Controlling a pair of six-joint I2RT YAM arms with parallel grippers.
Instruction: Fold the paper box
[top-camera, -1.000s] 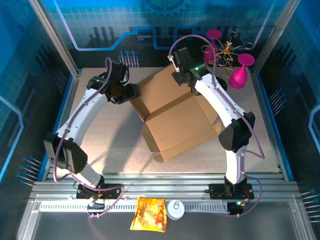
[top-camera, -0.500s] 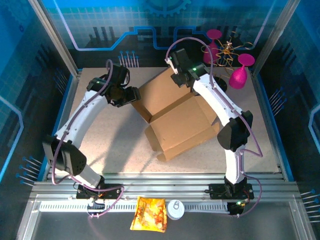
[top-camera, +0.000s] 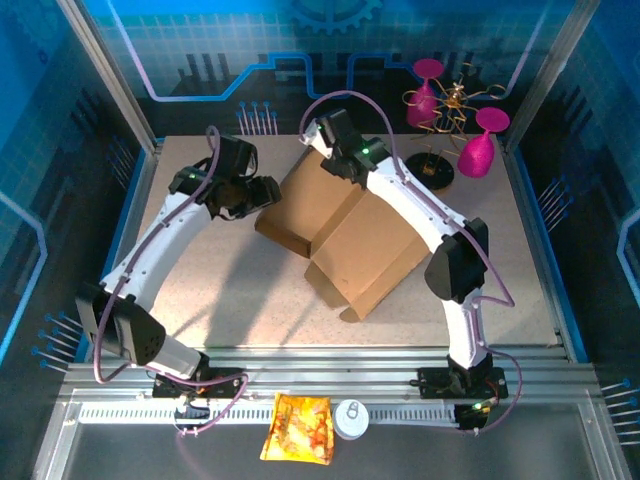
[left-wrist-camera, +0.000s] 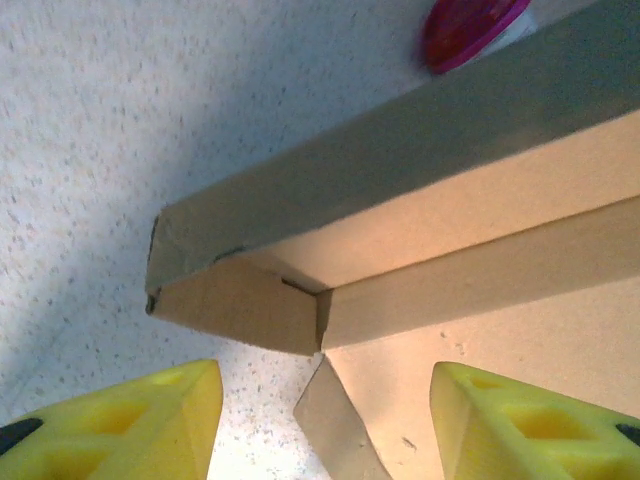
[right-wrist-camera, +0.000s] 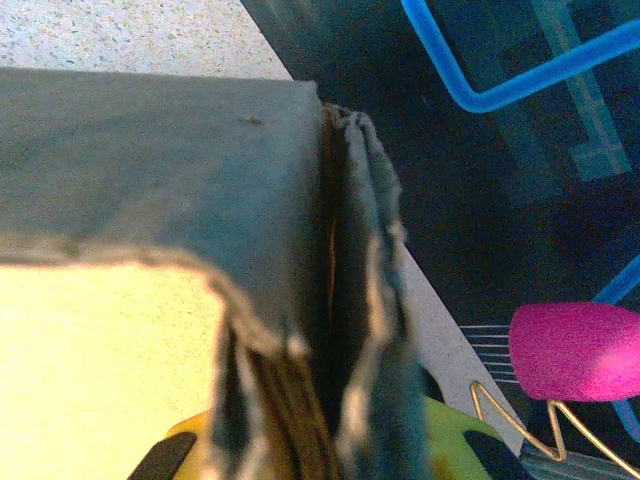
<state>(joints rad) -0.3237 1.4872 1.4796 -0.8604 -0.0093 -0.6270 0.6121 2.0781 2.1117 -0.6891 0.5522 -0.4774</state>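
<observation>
Your paper box (top-camera: 355, 235), a big piece of plain brown cardboard with creases and flaps, sits in the middle of the speckled sandy table (top-camera: 200, 270), between the two arms. It is partly folded, and a sharp crease runs across it from the far side toward you. The cardboard looks smooth and dull. From the left wrist you can see a low side wall, a folded corner and a slightly rough, bent edge. Your left gripper (left-wrist-camera: 320, 430) hangs just beside the box's left corner with its chunky yellow fingers (left-wrist-camera: 130, 420) spread apart. A thin loose flap shows beyond the empty gap between them, and it does not touch either finger. Your right gripper (right-wrist-camera: 320, 450) is pinched tight on the far edge of the box. Its yellow fingers (right-wrist-camera: 455, 440) peek out on each side of the squashed, frayed layers of card. That view is blurry up close, and the card hides most of the fingers. Behind the box, at the far right of the table, stand two bright pink goblets (top-camera: 478, 140) beside a thin, curly gold wire stand (top-camera: 450, 105) on a dark round base. Down by the arm bases, on the grey metal rail, lie a crinkly orange-yellow snack bag (top-camera: 297, 428) and a small white round thing (top-camera: 351, 418) that is too small to name.
</observation>
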